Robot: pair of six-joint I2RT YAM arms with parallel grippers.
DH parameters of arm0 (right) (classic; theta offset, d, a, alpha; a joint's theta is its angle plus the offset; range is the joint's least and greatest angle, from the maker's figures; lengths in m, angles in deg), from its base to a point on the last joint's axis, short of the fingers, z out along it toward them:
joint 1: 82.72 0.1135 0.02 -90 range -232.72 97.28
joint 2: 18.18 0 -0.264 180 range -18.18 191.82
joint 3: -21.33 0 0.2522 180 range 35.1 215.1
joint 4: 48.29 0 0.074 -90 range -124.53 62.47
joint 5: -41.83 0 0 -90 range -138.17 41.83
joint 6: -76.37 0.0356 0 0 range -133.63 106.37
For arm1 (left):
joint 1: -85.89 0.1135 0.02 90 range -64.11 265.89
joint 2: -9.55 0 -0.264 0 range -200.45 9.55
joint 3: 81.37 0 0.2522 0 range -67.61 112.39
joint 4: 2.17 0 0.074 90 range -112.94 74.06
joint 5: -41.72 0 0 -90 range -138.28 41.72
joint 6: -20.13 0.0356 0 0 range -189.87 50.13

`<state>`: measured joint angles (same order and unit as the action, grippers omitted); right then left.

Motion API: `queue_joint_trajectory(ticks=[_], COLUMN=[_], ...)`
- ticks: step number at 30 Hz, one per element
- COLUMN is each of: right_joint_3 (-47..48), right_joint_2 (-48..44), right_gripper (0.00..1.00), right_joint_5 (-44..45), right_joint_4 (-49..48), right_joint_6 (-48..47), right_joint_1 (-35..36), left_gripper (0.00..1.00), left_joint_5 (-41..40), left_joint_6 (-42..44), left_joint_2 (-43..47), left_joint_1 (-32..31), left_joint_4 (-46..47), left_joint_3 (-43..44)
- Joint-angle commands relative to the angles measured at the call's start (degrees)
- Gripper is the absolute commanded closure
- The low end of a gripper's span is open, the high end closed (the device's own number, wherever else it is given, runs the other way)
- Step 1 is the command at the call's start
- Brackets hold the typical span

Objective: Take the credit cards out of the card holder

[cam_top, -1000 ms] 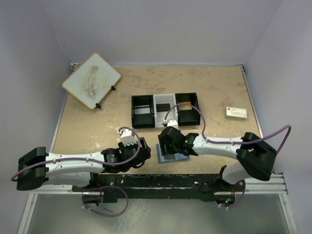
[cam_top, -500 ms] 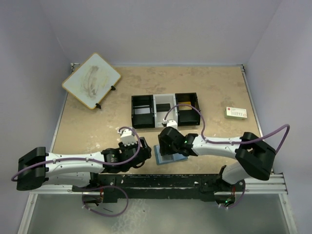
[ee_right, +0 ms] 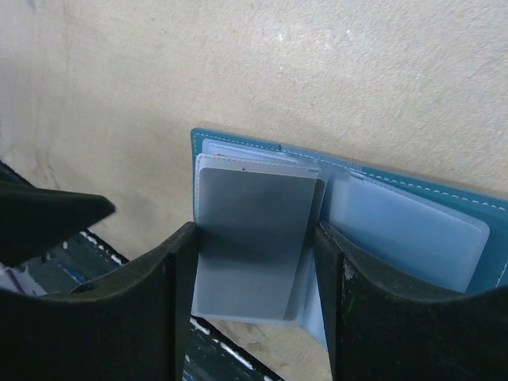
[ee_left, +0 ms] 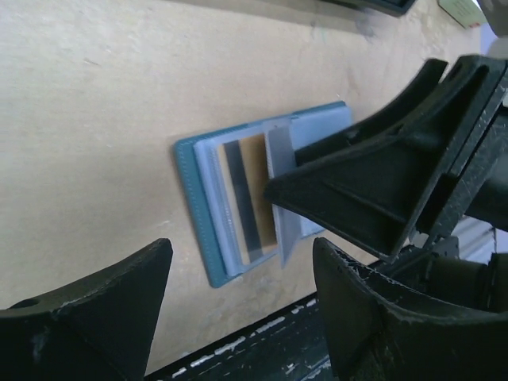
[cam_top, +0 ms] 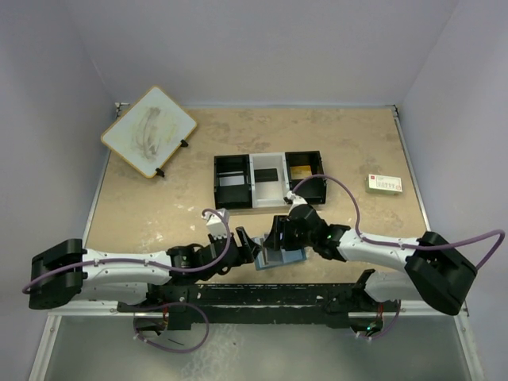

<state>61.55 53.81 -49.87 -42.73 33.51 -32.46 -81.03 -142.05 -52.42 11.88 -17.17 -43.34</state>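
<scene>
Right gripper [ee_right: 255,266]: the fingers [ee_right: 178,302] bracket a grey card [ee_right: 254,210]. The card fills the gap between them, and each inner face lies against one of its long edges, so the card is pinched edgewise. In the left wrist view the card stands tilted up from the holder [ee_left: 202,214], its lower end in the pale pocket stack.

Holder: it lies open and flat on the table [cam_top: 159,206], at the lower centre of the overhead view, close to the rail in front of the arm bases. Its teal cover frames the paler inner pockets. A second card [ee_left: 248,198] with a dark stripe lies flat in the pocket at the left of the left wrist view.

Left gripper [cam_top: 246,246]: the fingers [ee_left: 95,309] are spread wide with nothing between them. It hangs over the table just left of the holder, not touching it, and faces the right gripper across it.

Surroundings:
- A black-and-white tray [cam_top: 251,190] with three compartments stands above the holder in the overhead view, apart from it.
- A white printed box [cam_top: 385,184] lies at the right edge of the table.
- A framed white board [cam_top: 148,131] stands tilted at the upper left corner.
</scene>
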Motion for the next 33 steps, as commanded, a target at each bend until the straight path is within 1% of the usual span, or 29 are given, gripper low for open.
queue_joint_trajectory(ticks=[1,3,9,13,16,21,22,24,26,28,30,33], right_joint_3=[-0.56,-0.86,-0.95,-0.95,-1.18,-1.62,-1.67,-1.51,-1.22,-0.39,0.99,3.39], right_joint_2=[0.38,1.03,1.75,1.46,0.94,0.35,0.30,-0.01,-1.46,-3.70,-6.12,-9.08], right_gripper=[0.44,0.44,0.44,0.44,0.44,0.44,0.43,0.43,0.40,0.35,0.27,0.22], right_joint_5=[-3.73,-3.88,-4.54,-4.54,-4.68,-5.58,-5.72,-5.98,-5.49,-3.91,-0.79,5.75], right_joint_4=[-6.39,-7.10,-8.14,-7.76,-7.83,-9.03,-9.05,-8.79,-7.57,-4.75,-0.41,8.24], right_joint_6=[1.33,1.57,1.75,1.73,2.00,2.62,2.76,2.70,2.58,1.94,1.32,1.18], right_joint_1=[-0.58,-0.76,-1.11,-1.20,-1.22,-1.30,-1.30,-1.30,-1.31,-1.39,-1.55,-2.43], left_gripper=[0.33,0.36,0.47,0.56,0.61,0.66,0.69,0.79,0.88,0.90,0.92,0.95], left_joint_5=[6.82,8.14,10.42,9.68,9.38,10.39,10.65,10.82,10.20,8.35,5.22,3.32], left_joint_6=[2.43,2.57,3.98,3.99,3.95,4.41,4.66,4.85,4.46,3.94,3.31,3.41], left_joint_2=[-2.98,-5.52,-12.12,-14.51,-15.83,-20.42,-21.66,-23.56,-23.86,-22.78,-21.31,-20.68], left_joint_1=[-0.24,-0.25,-0.20,-0.21,-0.22,-0.25,-0.25,-0.25,-0.21,-0.25,-0.24,-0.25], left_joint_4=[19.01,23.34,31.40,32.19,32.67,37.13,37.71,37.90,36.71,31.76,23.50,13.49], left_joint_3=[-3.25,-3.70,-2.98,-2.08,-1.86,-0.97,-0.31,0.98,1.75,2.95,5.45,9.03])
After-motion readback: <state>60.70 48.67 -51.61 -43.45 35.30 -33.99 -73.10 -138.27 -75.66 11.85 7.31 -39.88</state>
